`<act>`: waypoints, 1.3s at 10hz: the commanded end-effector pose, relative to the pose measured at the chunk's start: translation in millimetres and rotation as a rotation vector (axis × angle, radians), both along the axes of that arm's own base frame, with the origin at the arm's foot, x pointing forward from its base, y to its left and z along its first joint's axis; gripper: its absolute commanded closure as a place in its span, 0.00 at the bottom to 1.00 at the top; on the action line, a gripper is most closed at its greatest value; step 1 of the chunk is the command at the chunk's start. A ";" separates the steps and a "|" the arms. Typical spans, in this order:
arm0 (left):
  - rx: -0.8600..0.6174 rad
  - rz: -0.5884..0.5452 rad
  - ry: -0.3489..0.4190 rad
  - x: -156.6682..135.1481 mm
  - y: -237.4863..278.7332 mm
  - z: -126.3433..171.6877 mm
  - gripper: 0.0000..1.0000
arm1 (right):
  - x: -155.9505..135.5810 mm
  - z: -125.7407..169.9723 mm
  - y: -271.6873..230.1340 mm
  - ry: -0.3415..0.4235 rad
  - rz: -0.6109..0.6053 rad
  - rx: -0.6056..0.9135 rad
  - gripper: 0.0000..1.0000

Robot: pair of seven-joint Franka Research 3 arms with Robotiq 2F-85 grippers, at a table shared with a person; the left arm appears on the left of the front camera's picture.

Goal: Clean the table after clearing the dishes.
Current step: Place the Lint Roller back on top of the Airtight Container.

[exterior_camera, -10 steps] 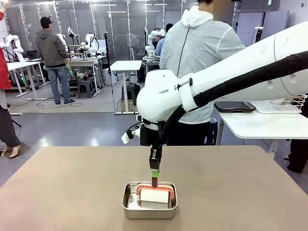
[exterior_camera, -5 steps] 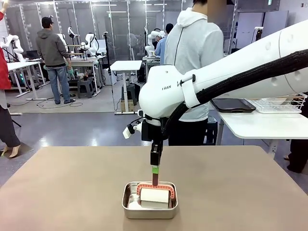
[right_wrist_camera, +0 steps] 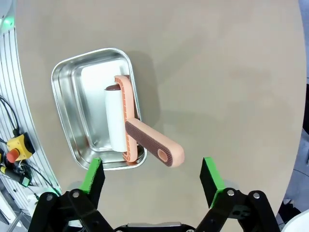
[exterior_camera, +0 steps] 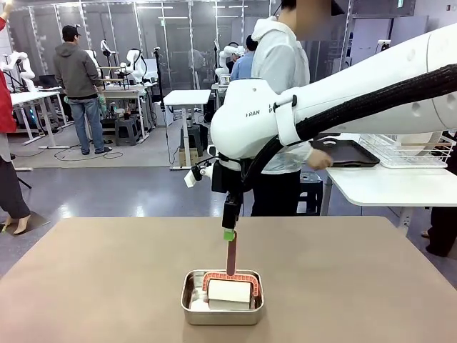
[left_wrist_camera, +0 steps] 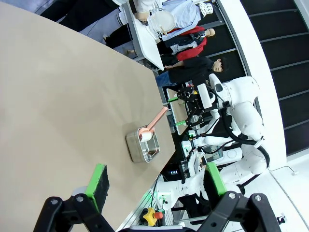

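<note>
The beige-brown table [exterior_camera: 107, 286] carries a steel pan [exterior_camera: 222, 311] near its front edge. In the pan lies a white lint roller [exterior_camera: 230, 291] with an orange frame, its handle [exterior_camera: 230, 257] sticking up. My right gripper [exterior_camera: 228, 233] hangs just above the handle's tip. In the right wrist view its jaws [right_wrist_camera: 151, 176] stand wide open, with the handle [right_wrist_camera: 154, 144] below and nothing held. My left gripper [left_wrist_camera: 157, 182] is open high above the table [left_wrist_camera: 58, 96]. White plates [left_wrist_camera: 161, 20] stand on the white side table, and a dark tray [exterior_camera: 348, 153] lies there too.
A person [exterior_camera: 285, 93] stands at the far side, turned to the white side table [exterior_camera: 393, 184], with a hand [exterior_camera: 319, 160] by the dark tray. A wire rack [exterior_camera: 410, 151] sits on that table. Bare tabletop lies on all sides of the pan.
My right gripper has opened off the roller's handle and risen a little. The person has turned toward the side table and reached a hand to the dark tray.
</note>
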State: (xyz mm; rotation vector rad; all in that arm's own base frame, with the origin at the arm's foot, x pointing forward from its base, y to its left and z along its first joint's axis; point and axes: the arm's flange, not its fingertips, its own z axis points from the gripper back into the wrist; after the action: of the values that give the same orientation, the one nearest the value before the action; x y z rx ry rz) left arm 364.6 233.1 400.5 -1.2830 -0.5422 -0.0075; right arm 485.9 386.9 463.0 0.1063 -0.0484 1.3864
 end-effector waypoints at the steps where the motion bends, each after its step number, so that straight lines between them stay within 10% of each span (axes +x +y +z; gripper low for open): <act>1: -0.010 0.002 -0.003 -2.8 0.0 0.9 0.00 | -4.6 -2.3 -4.0 -0.002 0.016 0.023 0.00; 13: -0.010 0.002 -0.003 -2.8 0.0 0.9 0.00 | 0.8 0.7 -0.4 -0.001 -0.002 0.002 0.00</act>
State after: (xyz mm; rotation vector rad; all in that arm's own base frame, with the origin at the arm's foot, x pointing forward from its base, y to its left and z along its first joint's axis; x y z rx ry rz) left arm 364.6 233.1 400.5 -1.2830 -0.5422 -0.0075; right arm 487.7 386.2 463.6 0.1047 -0.0514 1.3875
